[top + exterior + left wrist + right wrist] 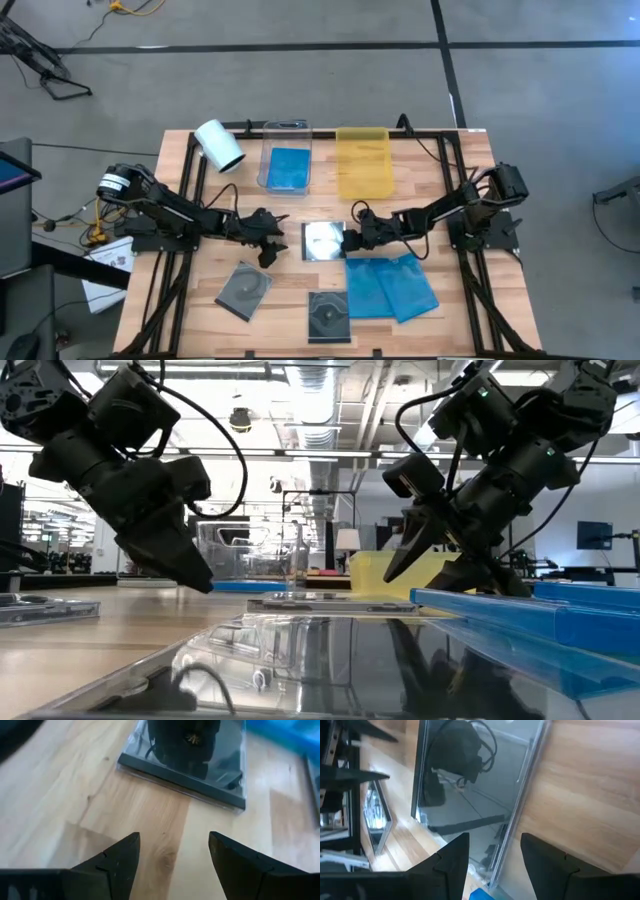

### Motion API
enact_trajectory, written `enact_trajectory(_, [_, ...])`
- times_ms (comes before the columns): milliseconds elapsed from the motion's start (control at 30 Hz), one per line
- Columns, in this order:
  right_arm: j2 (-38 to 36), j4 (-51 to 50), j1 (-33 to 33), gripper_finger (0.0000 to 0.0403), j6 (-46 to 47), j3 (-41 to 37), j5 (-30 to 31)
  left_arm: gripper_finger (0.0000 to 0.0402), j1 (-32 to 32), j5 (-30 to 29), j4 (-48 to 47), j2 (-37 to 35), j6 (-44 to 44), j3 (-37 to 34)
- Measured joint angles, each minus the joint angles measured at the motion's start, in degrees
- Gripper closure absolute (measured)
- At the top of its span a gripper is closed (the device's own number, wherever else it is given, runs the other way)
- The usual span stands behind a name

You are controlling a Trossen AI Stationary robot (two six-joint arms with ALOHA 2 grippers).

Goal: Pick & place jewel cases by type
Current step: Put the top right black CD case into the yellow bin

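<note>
Two grippers, left [272, 240] and right [352, 240], flank the clear jewel case [323, 240], fingers apart, empty. I judge it light, stiff, slippery, brittle; I'd pinch an edge.

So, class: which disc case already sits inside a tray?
The blue case in the clear tray at the table's far edge. The other cases lie on bare wood; the yellow tray holds none.

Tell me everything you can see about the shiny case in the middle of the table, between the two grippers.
The clear case lies flat on the wooden table, square, thin plastic with a dark spine edge and a mirror-like face. The left gripper is open just short of it; the right gripper hangs open over its opposite edge. Neither visibly grips it.
</note>
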Motion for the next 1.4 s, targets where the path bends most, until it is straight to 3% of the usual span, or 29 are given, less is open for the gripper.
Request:
enact_trajectory(267, [0.00,-0.25,0.00,0.0227,-1.02,-0.02,-3.06,0.0171,0.97,-2.35,0.01,-0.02,12.71,0.00])
enact_trajectory(1000, [-0.02,-2.98,-1.51,0.0227,4.98,0.09,-5.06,0.0171,3.28,1.91,-0.48,0.15,19.58,0.01])
enact_trajectory(1200, [-0.32,-2.97,-1.53,0.0227,5.55,0.02,-5.08,0.0171,2.79,2.68,-4.13,8.20,19.57,6.29])
enact_trajectory(1400, [-3.88,-11.11,-1.49,0.0233,6.48,-0.10,-5.42,0.0171,2.23,2.04,-6.12,13.67,18.69,12.69])
